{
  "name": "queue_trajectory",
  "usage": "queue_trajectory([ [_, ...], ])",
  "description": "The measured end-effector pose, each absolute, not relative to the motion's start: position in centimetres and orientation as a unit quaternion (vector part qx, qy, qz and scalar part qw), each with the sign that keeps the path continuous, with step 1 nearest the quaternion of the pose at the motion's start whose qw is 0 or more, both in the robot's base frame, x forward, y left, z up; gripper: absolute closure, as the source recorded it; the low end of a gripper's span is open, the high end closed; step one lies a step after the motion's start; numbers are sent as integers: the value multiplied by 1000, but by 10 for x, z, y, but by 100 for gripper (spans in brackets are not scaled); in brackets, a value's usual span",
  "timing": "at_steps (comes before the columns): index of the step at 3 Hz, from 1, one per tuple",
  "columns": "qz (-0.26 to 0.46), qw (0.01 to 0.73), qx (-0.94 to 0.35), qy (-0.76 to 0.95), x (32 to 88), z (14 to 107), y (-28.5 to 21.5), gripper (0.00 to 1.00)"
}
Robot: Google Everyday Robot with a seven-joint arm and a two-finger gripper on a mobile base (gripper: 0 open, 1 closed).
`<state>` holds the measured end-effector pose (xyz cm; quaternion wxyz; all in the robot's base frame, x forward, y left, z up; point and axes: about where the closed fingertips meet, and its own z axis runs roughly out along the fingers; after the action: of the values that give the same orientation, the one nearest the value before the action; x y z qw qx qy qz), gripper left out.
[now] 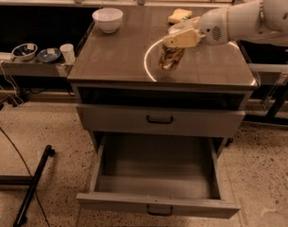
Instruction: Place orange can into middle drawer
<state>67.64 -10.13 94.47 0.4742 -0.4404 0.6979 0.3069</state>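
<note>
The orange can point(171, 57), brown and gold patterned, is tilted just above the cabinet top point(115, 56), right of the middle. My gripper point(180, 39) reaches in from the right on a white arm and is shut on the can's upper part with its tan fingers point(183, 38). The middle drawer point(157, 205) is the lowest wide grey drawer. It is pulled fully out in front of the cabinet, below the can, and its box is empty. The like-fronted drawer point(160, 120) above it is closed.
A white bowl point(107, 19) stands at the back left of the cabinet top and a yellow object point(180, 15) at the back. A low shelf on the left holds small dishes point(24, 51) and a cup point(67, 52). A black pole point(35, 183) lies on the floor at the left.
</note>
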Motion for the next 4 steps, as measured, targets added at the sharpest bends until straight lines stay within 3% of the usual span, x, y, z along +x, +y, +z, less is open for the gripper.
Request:
queue_trajectory([
  [1,310,522,-468,642,626,977,-111,100],
  [2,317,530,-502,605,556,958,-130,100],
  [3,280,547,-502,609,545,951,-167,100],
  [4,285,538,-499,616,549,940,-161,100],
])
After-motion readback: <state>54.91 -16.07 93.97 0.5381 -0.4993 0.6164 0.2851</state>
